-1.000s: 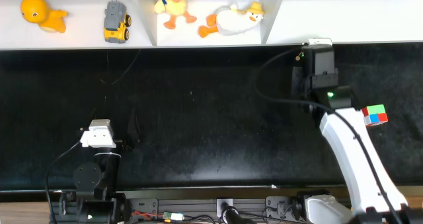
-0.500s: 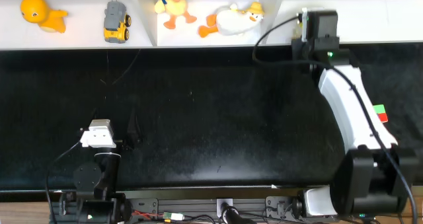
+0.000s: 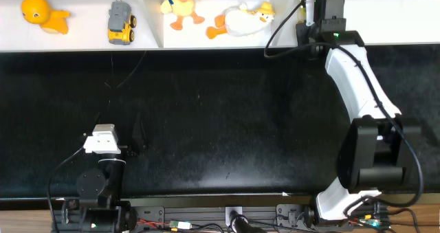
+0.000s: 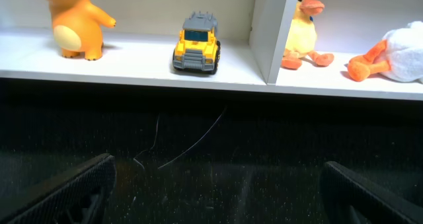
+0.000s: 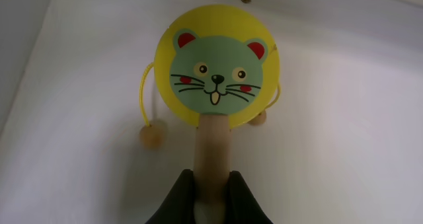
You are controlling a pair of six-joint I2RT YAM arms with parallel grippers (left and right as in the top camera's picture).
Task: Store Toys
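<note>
In shelf (image 5: 344, 151) right compartment, right pincer (image 5: 211, 187) pinching rattle drum (image 5: 217, 75) handle; tilted release risks drum rolling out; left pincer (image 4: 218, 197) spread.

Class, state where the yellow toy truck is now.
In the top view, the toy truck stands in the shelf's left compartment, between the orange dinosaur and the divider.

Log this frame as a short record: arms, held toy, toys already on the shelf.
right gripper: shut on the drum's handle, at the shelf's right compartment
drum: yellow, cat face, two beaded strings
left gripper: open, empty, above the mat
stored: orange dinosaur, truck, yellow duck, white duck
</note>
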